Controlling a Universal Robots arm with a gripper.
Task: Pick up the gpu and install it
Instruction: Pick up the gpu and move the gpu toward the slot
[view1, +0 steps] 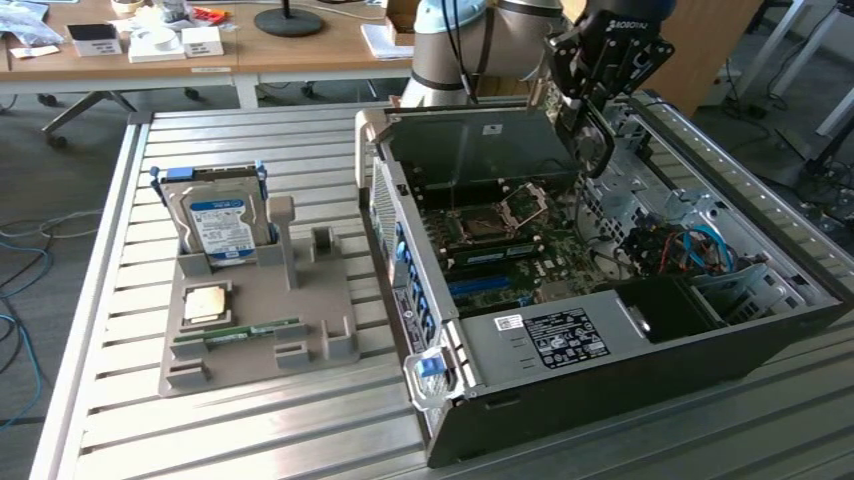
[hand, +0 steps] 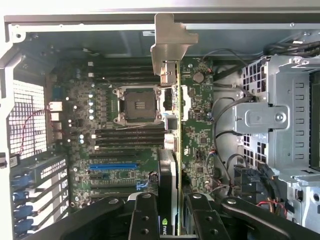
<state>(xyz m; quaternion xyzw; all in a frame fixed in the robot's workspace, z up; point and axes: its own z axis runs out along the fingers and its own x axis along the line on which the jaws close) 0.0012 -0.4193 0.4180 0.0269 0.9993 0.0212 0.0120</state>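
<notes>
The gpu (hand: 171, 150) is seen edge-on in the wrist view, a thin green board with a dark face and its silvery end bracket (hand: 170, 42) at the far end. My gripper (hand: 173, 220) is shut on it, one black finger (hand: 144, 220) on each side. In the exterior view the gripper (view1: 583, 122) holds the gpu (view1: 594, 152) upright above the far side of the open computer case (view1: 641, 370), over the motherboard (view1: 534, 250). The card hangs clear of the board, and a blue expansion slot (hand: 112, 166) lies to one side of it.
On the exterior view's left a grey holder (view1: 254, 350) carries a hard drive (view1: 220, 225), a processor chip (view1: 204, 300) and a green memory stick (view1: 254, 330). Inside the case are the empty processor socket (hand: 137, 104), a metal drive cage (hand: 280, 120) and cable bundles (view1: 681, 250).
</notes>
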